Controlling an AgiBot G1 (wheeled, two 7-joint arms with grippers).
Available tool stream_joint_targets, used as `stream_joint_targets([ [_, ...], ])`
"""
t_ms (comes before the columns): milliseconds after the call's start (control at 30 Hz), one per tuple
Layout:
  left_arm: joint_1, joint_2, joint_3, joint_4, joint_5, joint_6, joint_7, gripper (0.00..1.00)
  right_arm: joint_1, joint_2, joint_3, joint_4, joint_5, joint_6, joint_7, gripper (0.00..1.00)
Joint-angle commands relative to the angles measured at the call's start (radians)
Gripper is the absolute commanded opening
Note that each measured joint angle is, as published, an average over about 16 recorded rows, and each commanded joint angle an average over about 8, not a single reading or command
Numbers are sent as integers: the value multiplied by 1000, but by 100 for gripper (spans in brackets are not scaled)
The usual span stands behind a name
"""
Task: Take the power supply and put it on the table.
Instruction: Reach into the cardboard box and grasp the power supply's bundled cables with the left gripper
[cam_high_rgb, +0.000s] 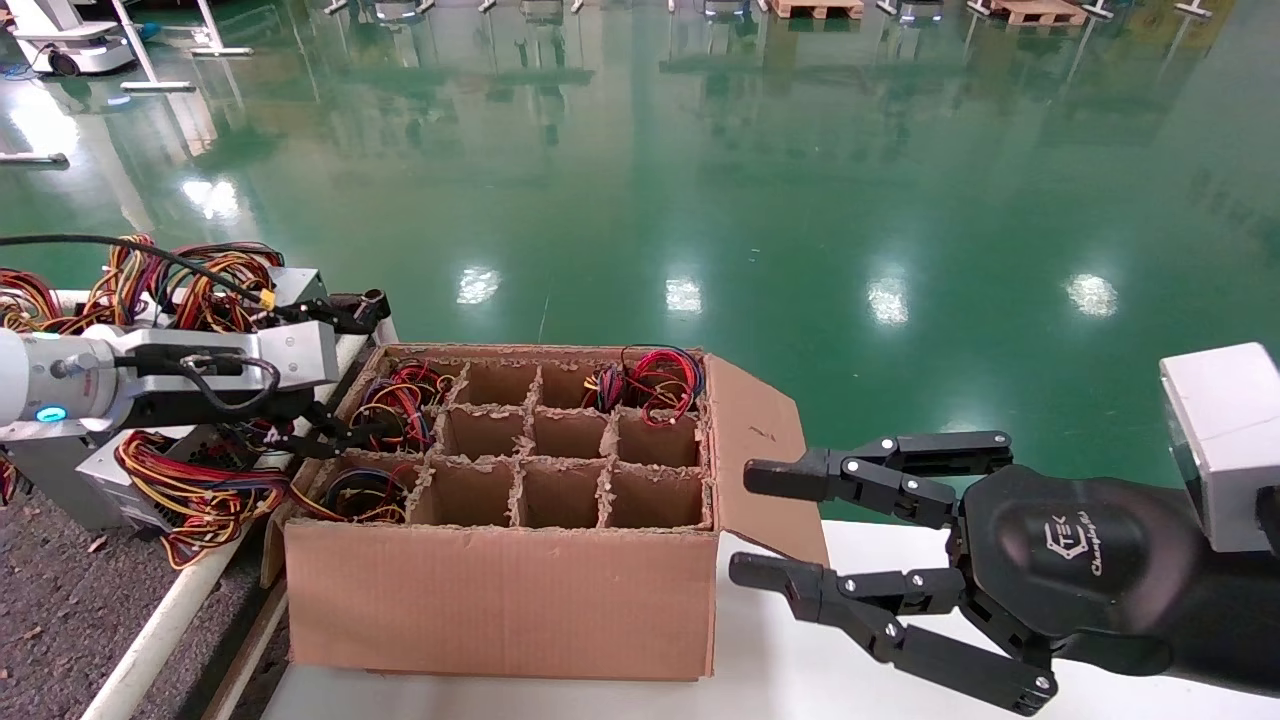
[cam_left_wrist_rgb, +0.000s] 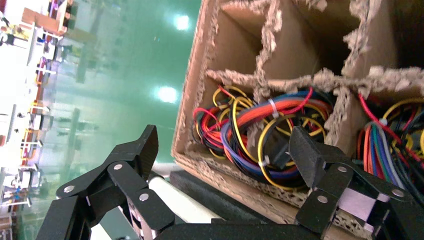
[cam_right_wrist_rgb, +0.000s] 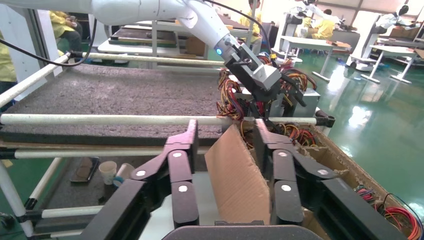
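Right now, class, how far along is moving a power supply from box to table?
Done: grey metal power supplies already sit on the dark speckled table. In hand: the open left gripper straddles the divided cardboard box's edge over a wire bundle. Left: grasp, lift, place. The right gripper waits open.

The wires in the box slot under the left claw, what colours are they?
Red, yellow, blue and black wires, bundled with a white tie; the left gripper straddles them. Clearest in the left wrist view.

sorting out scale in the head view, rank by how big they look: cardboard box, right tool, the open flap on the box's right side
1. cardboard box, clearly largest.
2. right tool, open; it is nearer the camera, so its size is inflated.
3. open flap, smallest as seen, by a wide margin.
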Motion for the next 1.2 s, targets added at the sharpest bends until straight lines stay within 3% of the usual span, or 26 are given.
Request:
stream_joint_targets([
  [33, -3, 6, -1, 24, 0, -13, 14, 0, 0, 0, 0, 0, 0, 0, 0, 100],
  [1200, -12, 43, -13, 201, -16, -33, 129, 0, 0, 0, 0, 0, 0, 0, 0, 100],
])
